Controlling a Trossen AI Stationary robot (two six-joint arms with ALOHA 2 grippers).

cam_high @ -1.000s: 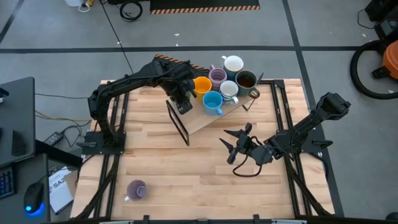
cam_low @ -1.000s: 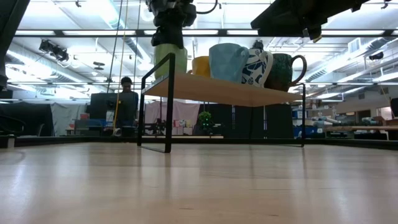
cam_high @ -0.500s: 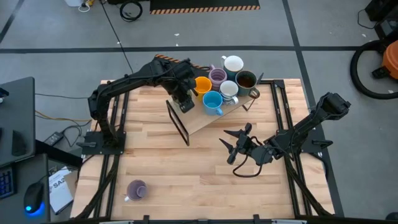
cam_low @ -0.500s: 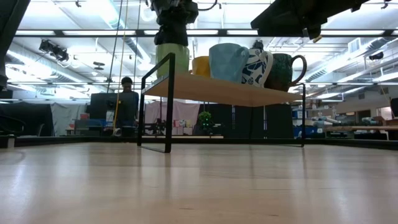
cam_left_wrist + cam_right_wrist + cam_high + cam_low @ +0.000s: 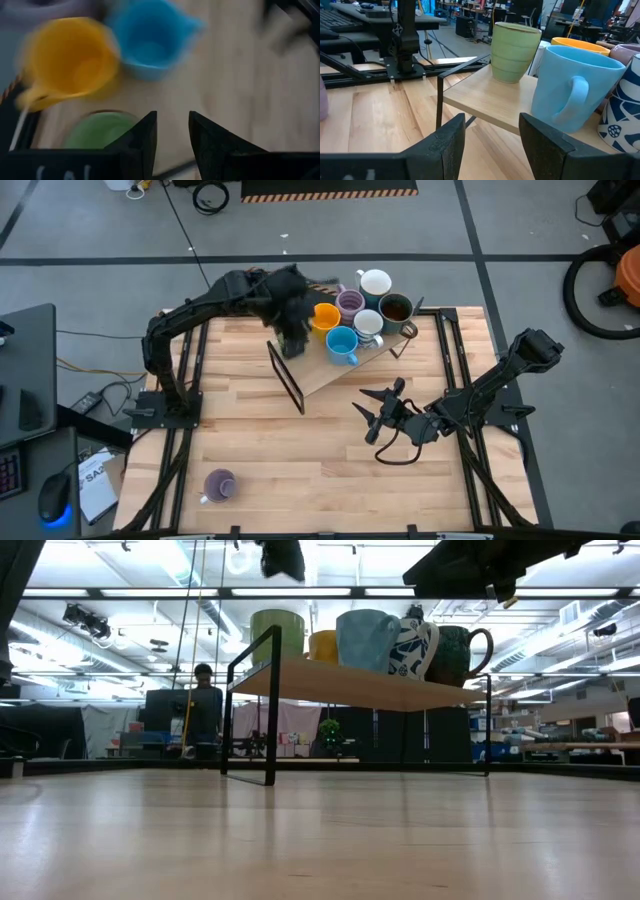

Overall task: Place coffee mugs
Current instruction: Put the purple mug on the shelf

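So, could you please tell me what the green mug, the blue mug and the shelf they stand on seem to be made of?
The green mug looks like glazed ceramic: faint ridges ring its wall and the rim shines softly. The blue mug also seems ceramic, with a smooth satin glaze and a thick moulded handle. The shelf appears to be a pale wooden board, grain faintly visible, on a thin black frame, probably metal.

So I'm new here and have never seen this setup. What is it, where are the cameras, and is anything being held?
Two dark robot arms work at a wooden table. One camera looks down from above, one looks level across the table, and one sits on each wrist. A small shelf carries mugs, among them the green mug, orange mug and blue mug. One purple mug stands alone on the table. The left gripper is above the green mug, open and empty. The right gripper waits open nearby.
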